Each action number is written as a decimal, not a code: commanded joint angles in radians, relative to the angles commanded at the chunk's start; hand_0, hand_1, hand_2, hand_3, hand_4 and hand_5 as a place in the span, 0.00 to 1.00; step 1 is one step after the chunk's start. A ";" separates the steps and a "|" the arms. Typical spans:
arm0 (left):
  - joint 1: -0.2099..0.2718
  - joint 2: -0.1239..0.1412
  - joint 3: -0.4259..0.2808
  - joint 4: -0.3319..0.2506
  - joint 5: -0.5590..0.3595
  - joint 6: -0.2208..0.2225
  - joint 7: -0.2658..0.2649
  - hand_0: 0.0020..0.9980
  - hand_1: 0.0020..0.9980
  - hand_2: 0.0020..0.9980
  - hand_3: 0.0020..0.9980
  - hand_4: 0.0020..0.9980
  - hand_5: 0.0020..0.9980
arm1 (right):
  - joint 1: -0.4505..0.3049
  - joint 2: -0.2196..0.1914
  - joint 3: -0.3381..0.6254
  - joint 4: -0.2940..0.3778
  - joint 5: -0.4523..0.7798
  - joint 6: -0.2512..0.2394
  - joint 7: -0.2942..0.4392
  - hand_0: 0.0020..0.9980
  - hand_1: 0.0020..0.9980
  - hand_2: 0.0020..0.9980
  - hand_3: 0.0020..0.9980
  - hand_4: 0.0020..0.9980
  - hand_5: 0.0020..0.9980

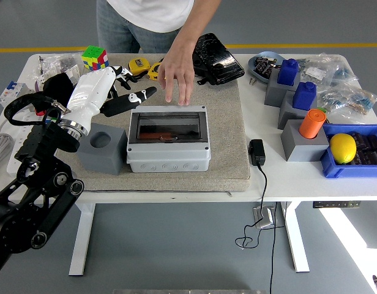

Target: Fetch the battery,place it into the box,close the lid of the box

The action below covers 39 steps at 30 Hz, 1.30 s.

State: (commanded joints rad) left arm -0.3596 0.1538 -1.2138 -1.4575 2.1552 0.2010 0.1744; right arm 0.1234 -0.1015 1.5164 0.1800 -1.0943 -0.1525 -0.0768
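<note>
Left hand (109, 95) raised above the counter (268, 180), up and left of the box (168, 139), fingers spread and holding nothing; dark fingertips (145, 94) pointing right, clear of the box. Black arm (32, 202) running down from it to the lower left corner.

Box sitting on a beige mat (225, 141), its tinted see-through lid (167, 126) lying flat and closed. Through the lid, an orange shape visible inside the box, probably the battery (163, 135), though too dim to be sure. Just left of the box, touching or nearly so, a grey block (103, 147) with a round hole in its top.

Behind the box, a person's hand (177, 76) hanging over the mat, fingers down, just past the box's far edge; touching the mat or not, cannot tell. Farther behind, two yellow tape measures (139, 65) and a black pouch (216, 58). Far left of the box, a colour cube (94, 58). Right of the box, a black adapter (257, 152) with its cord dropping over the counter edge, then grey blocks carrying blue containers (288, 71) and an orange cup (312, 122), and a blue tray (354, 160) with a lemon (343, 147).
</note>
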 joint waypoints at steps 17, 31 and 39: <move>0.088 -0.046 -0.273 0.051 -0.631 0.109 -0.521 1.00 1.00 1.00 0.99 1.00 1.00 | 0.000 0.009 0.014 0.000 -0.013 0.000 -0.002 0.82 0.77 0.76 0.79 1.00 1.00; 0.173 -0.049 -0.334 0.050 -1.187 -0.009 -0.607 1.00 1.00 1.00 1.00 1.00 1.00 | -0.010 0.010 0.010 0.000 -0.028 0.003 -0.007 0.82 0.77 0.76 0.79 1.00 1.00; 0.213 -0.052 -0.347 0.044 -1.316 -0.057 -0.620 0.99 1.00 0.99 0.98 1.00 1.00 | -0.018 0.022 0.022 0.000 -0.039 0.004 -0.004 0.82 0.77 0.76 0.79 1.00 1.00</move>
State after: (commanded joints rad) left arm -0.1467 0.1014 -1.5607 -1.4139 0.8396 0.1437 -0.4457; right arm 0.1053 -0.0791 1.5387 0.1800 -1.1330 -0.1487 -0.0807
